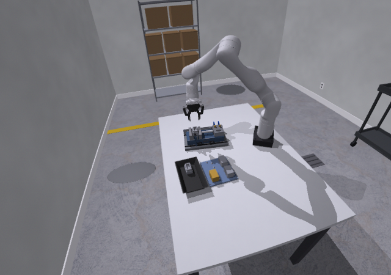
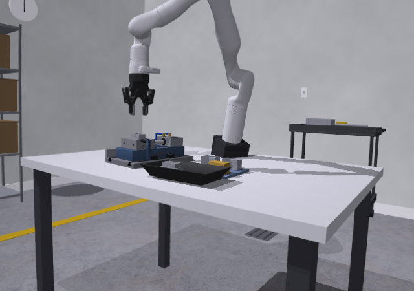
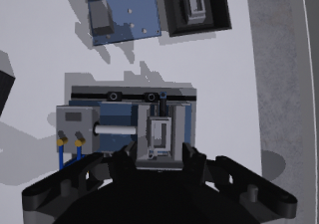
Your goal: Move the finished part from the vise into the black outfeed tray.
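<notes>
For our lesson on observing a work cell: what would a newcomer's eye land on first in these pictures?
The tall white arm arching over the table, its black gripper hanging empty in the air above the blue vise. Next, the pocketed block clamped in that vise, and the black outfeed tray nearby holding another one.

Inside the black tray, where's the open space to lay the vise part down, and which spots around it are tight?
The black outfeed tray has bare floor in its near half; the part already there sits toward the vise end. Tight spots: the tray's right wall adjoins the blue pallet holding the grey blocks and yellow block.
</notes>
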`<action>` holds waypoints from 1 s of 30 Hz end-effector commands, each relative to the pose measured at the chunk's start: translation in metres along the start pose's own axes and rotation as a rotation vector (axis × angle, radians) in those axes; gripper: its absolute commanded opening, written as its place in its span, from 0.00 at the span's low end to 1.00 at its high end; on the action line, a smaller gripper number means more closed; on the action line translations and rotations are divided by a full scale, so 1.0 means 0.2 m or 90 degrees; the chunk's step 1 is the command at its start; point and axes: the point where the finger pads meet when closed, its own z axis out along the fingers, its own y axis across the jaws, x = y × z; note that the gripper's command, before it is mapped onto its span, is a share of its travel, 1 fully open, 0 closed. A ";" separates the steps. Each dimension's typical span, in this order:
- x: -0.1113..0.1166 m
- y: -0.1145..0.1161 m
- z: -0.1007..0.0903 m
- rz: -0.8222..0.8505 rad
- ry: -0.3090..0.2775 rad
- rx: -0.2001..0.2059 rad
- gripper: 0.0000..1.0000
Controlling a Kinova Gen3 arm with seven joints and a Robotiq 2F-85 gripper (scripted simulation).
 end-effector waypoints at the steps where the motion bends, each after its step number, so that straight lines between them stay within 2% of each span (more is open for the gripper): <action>1: 0.00 0.00 0.00 0.000 0.000 -0.001 0.00; 29: 0.00 0.00 0.00 0.000 0.000 -0.001 0.00; 30: 0.00 0.00 0.00 0.000 0.000 -0.001 0.67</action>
